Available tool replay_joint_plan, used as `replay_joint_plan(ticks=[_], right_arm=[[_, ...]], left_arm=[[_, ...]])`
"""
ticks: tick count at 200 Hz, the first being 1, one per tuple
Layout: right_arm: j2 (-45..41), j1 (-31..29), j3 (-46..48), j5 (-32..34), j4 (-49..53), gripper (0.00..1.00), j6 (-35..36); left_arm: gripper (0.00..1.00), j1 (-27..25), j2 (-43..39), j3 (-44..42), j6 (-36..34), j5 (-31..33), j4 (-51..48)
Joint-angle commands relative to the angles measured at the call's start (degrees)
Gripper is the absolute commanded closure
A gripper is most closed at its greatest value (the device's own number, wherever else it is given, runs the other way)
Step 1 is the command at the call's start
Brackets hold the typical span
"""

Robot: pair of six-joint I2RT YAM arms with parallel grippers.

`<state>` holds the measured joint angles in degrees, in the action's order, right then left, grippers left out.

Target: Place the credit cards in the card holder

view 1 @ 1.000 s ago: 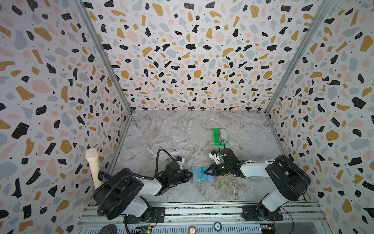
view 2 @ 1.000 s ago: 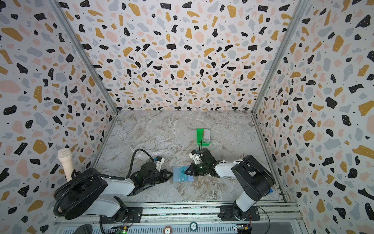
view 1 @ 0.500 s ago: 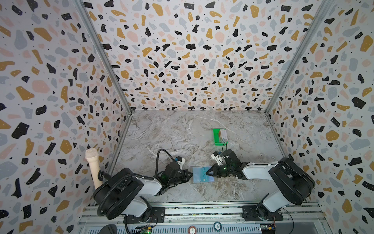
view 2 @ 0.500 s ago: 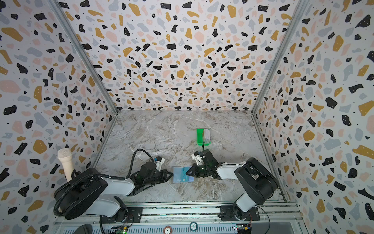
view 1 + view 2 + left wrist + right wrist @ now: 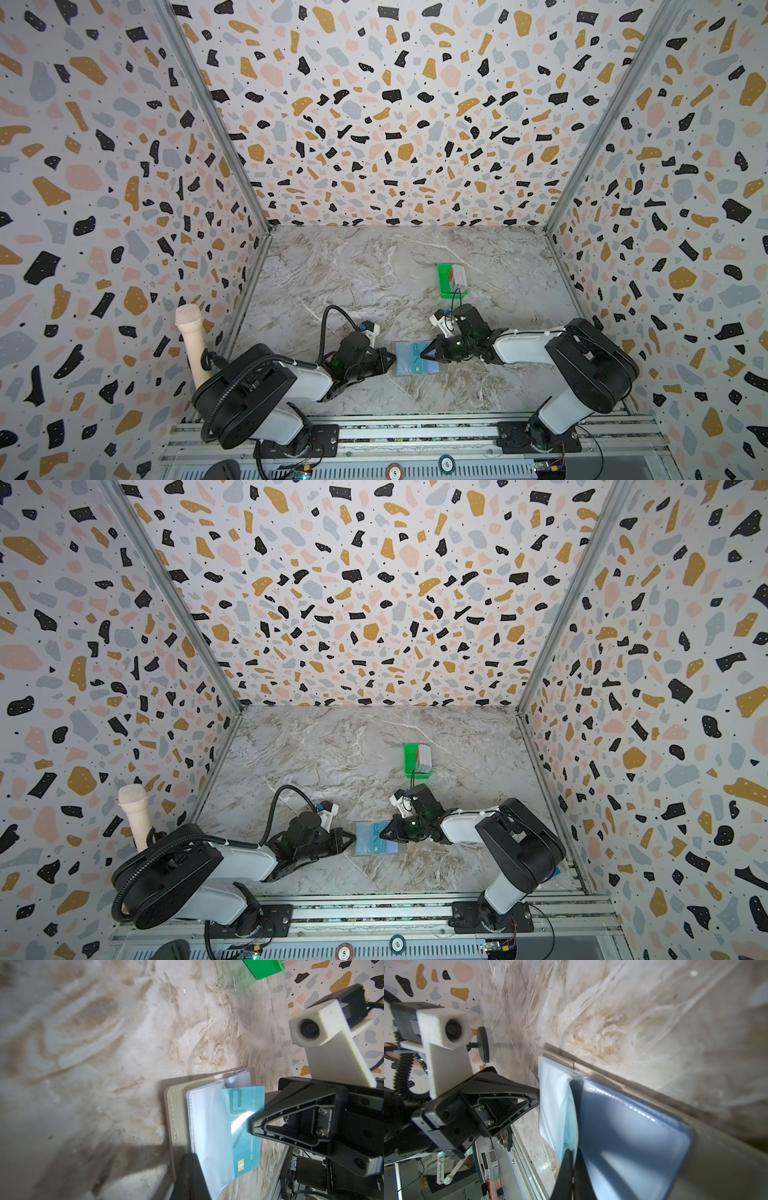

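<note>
Card holder (image 5: 176,1109) lies open near the table's (image 5: 353,270) front edge, between my two arms. My right gripper (image 5: 423,356) pinches a teal card (image 5: 247,1101) partly under its clear sleeve; my left gripper (image 5: 393,358), closed, meets the holder's left edge.

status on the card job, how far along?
Done: the card holder lies open. In hand: the right gripper is shut on a teal card, partway into a clear pocket; the left gripper, shut, sits at the holder's edge. Remaining: seat it, then the cards in the green tray.
</note>
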<state>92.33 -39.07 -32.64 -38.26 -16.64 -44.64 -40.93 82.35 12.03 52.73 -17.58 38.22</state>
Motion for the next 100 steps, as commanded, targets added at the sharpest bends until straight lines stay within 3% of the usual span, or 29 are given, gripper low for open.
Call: replay_joint_plan(ticks=[1, 70, 80, 100], right_arm=[[2.3, -1.8, -1.4, 3.2, 4.1, 1.00, 0.9], [6.7, -5.5, -5.1, 7.2, 4.8, 1.00, 0.1], [5.9, -5.9, -5.7, 7.8, 6.1, 0.91, 0.6], [2.0, -6.7, -6.9, 10.8, 9.7, 0.62, 2.4]], left_arm=[[1.00, -0.2, 1.3, 0.6, -0.6, -1.0, -2.6], [1.00, -0.3, 1.0, 0.6, -0.9, -1.4, -2.8], [1.00, -0.3, 0.6, 0.8, -1.3, -1.2, -3.3], [1.00, -0.2, 0.2, 1.1, -1.6, -1.1, -3.8]])
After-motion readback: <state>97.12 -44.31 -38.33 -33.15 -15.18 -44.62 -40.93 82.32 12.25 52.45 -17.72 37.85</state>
